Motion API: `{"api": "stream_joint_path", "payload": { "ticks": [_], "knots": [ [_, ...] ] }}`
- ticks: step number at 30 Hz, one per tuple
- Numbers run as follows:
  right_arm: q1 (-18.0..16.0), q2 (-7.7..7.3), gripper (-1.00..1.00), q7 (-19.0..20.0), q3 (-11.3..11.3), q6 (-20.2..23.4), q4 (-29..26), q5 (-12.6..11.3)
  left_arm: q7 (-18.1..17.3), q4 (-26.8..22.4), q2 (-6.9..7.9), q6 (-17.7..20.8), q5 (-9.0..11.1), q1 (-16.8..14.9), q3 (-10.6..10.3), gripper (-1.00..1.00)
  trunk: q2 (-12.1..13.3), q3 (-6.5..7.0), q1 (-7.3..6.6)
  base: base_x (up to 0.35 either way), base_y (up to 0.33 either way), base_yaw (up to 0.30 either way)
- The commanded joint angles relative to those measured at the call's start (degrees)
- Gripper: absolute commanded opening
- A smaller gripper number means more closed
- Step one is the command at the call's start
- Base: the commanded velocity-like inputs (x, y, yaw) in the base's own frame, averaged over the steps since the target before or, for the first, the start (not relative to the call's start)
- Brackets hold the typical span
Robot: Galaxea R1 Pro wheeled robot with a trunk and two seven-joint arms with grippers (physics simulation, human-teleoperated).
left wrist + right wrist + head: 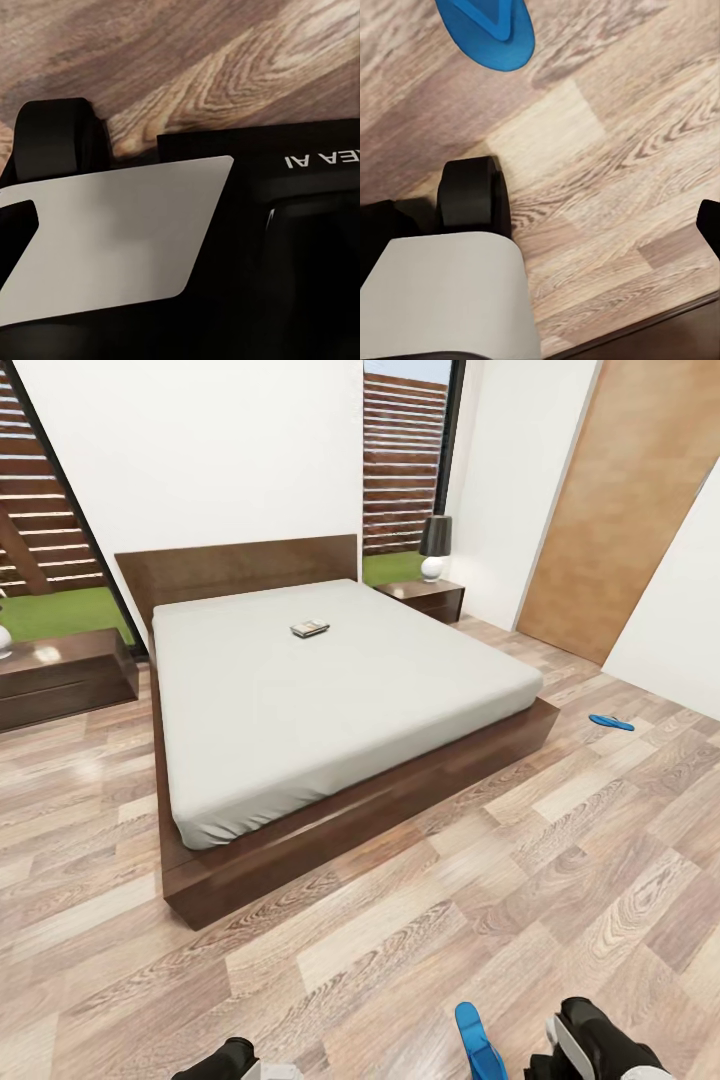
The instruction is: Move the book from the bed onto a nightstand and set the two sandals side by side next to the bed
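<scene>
1. The bed stands in the middle of the room, its headboard against the white far wall, its off-white mattress bare but for the book.
2. The book lies flat on the mattress, towards the headboard and well away from every edge.
3. One nightstand sits at the bed's far right corner with a lamp on top; another nightstand sits to the left of the bed.
4. One sandal lies on the plank floor to the right of the bed, apart from the frame and near the brown door.
5. The other sandal lies on the floor close in front of the robot, well short of the bed's foot; the right wrist view also catches its blue sole and strap.
6. Both arms hang low by the robot's base.
7. I cannot tell whether the left gripper is open or closed; the right one's fingers are wide apart.
</scene>
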Motion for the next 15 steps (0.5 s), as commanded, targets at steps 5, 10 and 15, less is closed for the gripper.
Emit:
{"api": "stream_joint_path", "payload": {
  "ticks": [5,10,15],
  "knots": [
    [-0.45,0.28,1.0,-0.05,0.59,0.44,-0.01,0.24,-0.03,-0.1,0.03,0.32,0.01,0.0,0.02,1.0,-0.02,-0.04,-0.01,0.0,0.0,0.0],
    [-0.45,0.34,1.0,-1.4,1.37,0.48,0.14,0.27,-0.01,-0.1,0.08,0.19,0.02,0.0,-0.05,1.0,-0.02,-0.04,-0.01,0.0,0.0,0.0],
    [-0.38,0.38,1.0,-7.01,1.91,0.5,0.46,0.12,0.09,-0.1,0.09,-0.1,-0.02,0.03,-0.12,1.0,-0.02,-0.04,-0.01,0.0,0.0,0.0]
  ]
}}
